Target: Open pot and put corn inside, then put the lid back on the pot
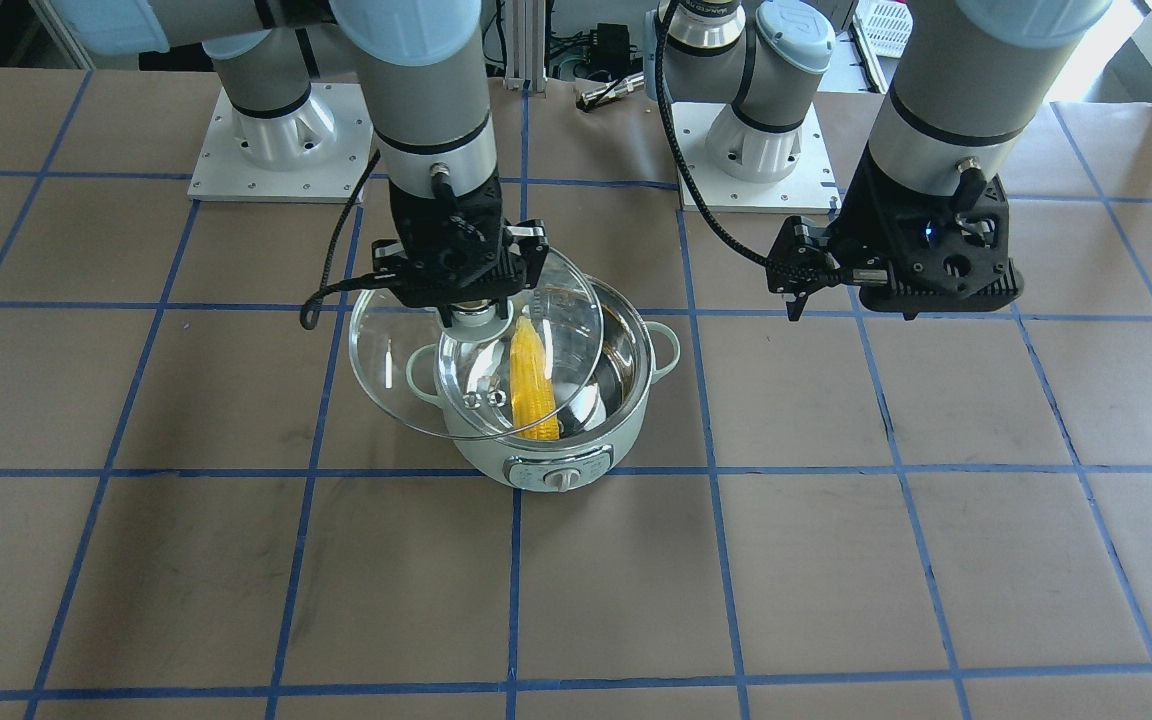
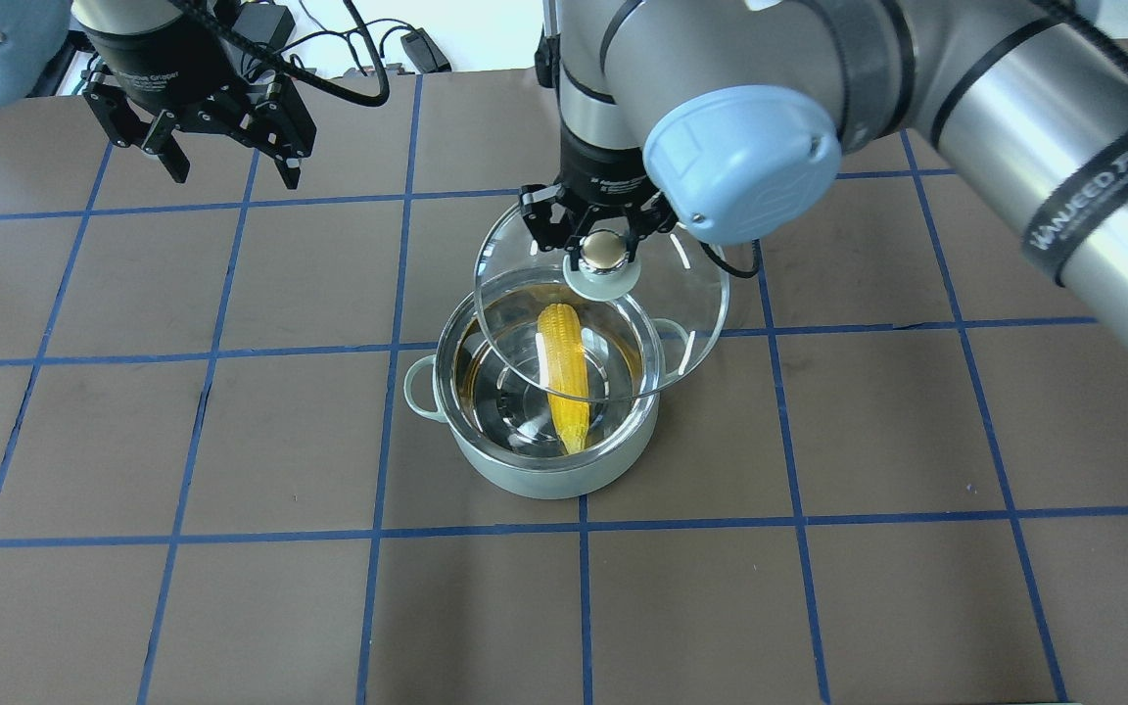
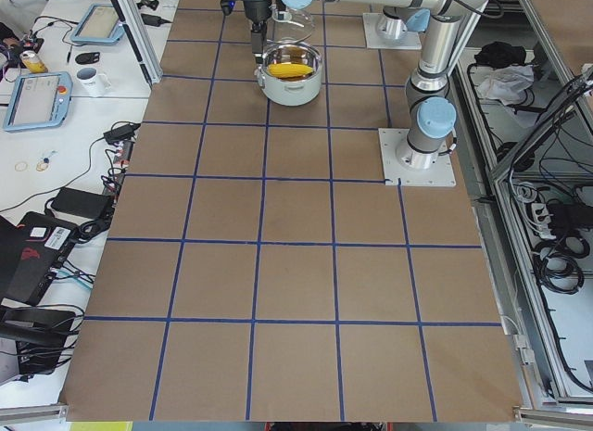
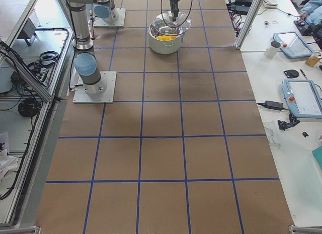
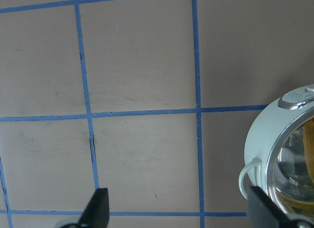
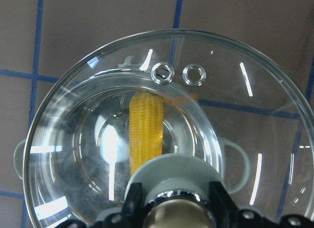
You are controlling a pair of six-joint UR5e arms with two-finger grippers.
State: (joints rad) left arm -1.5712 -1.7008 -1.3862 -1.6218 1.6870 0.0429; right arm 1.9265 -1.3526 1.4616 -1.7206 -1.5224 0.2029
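Observation:
The mint-green pot (image 2: 544, 477) stands open at mid-table, its control dial (image 1: 561, 478) facing away from the robot. The yellow corn (image 2: 564, 370) lies inside it on the steel bottom and also shows in the front view (image 1: 533, 385). My right gripper (image 2: 606, 245) is shut on the knob of the glass lid (image 2: 696, 294). It holds the lid above the pot, offset toward the pot's back and right, so the lid covers the opening only partly. In the right wrist view the corn (image 6: 145, 130) shows through the lid (image 6: 245, 115). My left gripper (image 2: 226, 176) is open and empty, well left of the pot.
The brown table has blue grid tape (image 2: 383, 441). The arm base plates (image 1: 276, 150) stand at the robot's side of the table. The left wrist view shows the pot's left handle (image 5: 248, 171) at its right edge, and bare table elsewhere.

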